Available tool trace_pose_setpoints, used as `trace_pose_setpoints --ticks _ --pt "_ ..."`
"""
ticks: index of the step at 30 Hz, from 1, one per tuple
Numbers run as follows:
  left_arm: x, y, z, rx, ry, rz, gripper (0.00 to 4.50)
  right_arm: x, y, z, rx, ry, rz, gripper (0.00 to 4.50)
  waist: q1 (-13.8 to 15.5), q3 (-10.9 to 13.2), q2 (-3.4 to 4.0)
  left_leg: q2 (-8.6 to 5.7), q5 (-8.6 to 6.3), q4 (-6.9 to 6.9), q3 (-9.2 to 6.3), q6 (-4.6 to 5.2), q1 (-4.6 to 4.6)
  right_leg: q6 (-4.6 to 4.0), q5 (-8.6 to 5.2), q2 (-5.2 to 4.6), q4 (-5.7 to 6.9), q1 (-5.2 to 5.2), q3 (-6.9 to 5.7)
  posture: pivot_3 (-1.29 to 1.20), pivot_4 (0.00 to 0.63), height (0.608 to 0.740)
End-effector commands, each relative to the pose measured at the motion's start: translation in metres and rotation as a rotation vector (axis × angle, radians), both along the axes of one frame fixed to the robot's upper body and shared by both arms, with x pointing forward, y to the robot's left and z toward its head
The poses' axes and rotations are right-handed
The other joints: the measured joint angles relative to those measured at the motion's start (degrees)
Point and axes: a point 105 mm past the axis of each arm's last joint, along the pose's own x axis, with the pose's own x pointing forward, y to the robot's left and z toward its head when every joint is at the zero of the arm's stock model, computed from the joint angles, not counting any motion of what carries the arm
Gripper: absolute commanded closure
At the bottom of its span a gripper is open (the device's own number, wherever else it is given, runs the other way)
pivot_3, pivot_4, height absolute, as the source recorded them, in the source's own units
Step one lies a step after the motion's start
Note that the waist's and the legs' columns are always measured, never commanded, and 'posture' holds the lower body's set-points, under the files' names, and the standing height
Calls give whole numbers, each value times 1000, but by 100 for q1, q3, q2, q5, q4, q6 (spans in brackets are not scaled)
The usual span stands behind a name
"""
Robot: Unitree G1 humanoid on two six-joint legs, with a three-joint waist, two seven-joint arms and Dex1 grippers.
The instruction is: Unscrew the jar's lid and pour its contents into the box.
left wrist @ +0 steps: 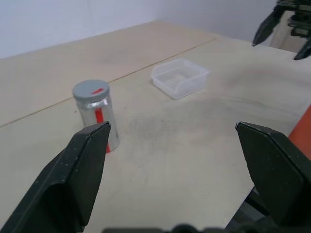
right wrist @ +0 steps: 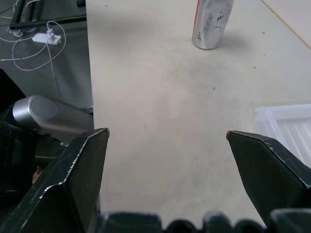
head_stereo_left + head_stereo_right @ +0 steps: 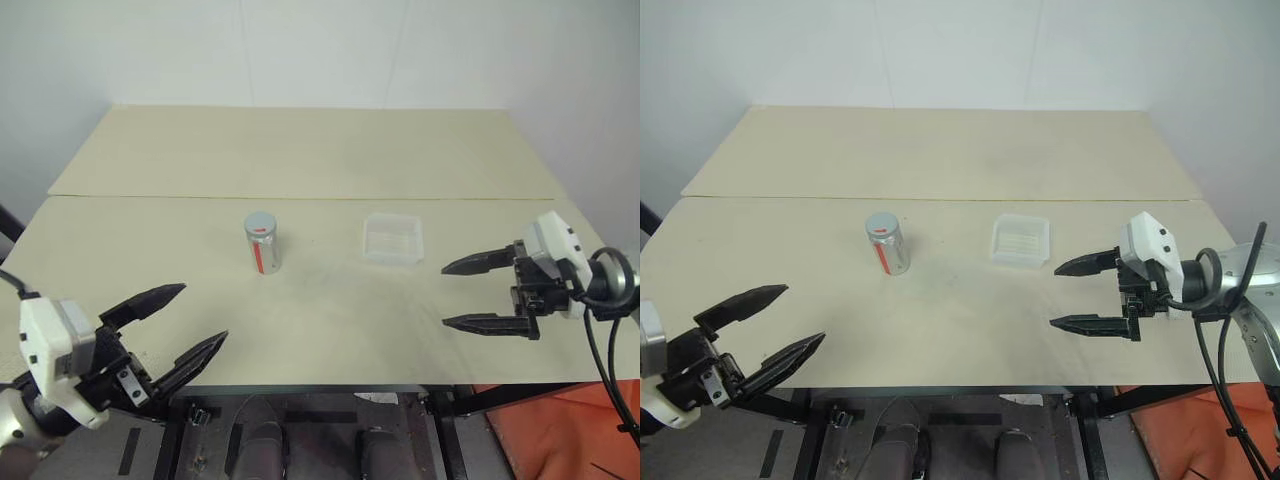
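1. Standing upright near the middle of the beige table [image 3: 330, 150]: the jar [image 3: 263, 247], silvery-grey with a red and white label strip, its grey lid [image 3: 260, 222] screwed on flat. Contents cannot be made out through the wall.
2. Clear plastic box [image 3: 392, 240]: to the right of the jar and apart from it, rectangular with rounded corners, shallow. Nothing visible inside it.
3. Left gripper [image 3: 180, 332]: at the near left edge of the table, fingers spread wide, holding nothing, well short of the jar. In its wrist view the jar sits ahead, just beyond one finger.
4. Right gripper [image 3: 463, 293]: at the right side of the table, pointing leftward, fingers spread wide, empty, near the box and apart from it.
5. Step in hand, as judged: the reach toward the jar; unscrewing not yet begun.
6. Handling advice: one gripper should close around the jar's body low enough to leave the lid free, squarely, since a tall narrow cylinder tips easily under a glancing touch. The other should then come at the lid from above and grip across its rim.
7. Caution: keep the jar upright until the lid is off, and leave the light box undisturbed.
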Motion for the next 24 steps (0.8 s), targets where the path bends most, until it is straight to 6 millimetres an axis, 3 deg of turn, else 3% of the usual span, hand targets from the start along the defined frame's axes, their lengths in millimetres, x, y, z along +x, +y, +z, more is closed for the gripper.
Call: trace_pose_setpoints --ticks 1,13,20,24 --pt "4 2 3 15 -6 -29 11 -1 -6 9 -2 -79 -23 0 3 0 1 0 0 0 0 0 0 1 0 0 2 0 0 0 150 740" --pt "33 24 7 81 -46 25 11 4 -6 1 18 -152 -105 0 -10 -1 1 1 0 -3 1 0 3 10 6 1 3 0 -1 0 150 740" --pt "62 43 -17 77 -90 190 11 4 0 -7 43 -177 -138 0 -4 -1 2 -1 0 -4 1 0 2 12 8 0 2 0 0 0 150 740" --pt "79 36 -33 12 -132 216 11 3 8 -9 67 -181 -146 0 4 -2 2 0 0 -3 -1 0 0 17 12 0 3 1 0 0 150 740"
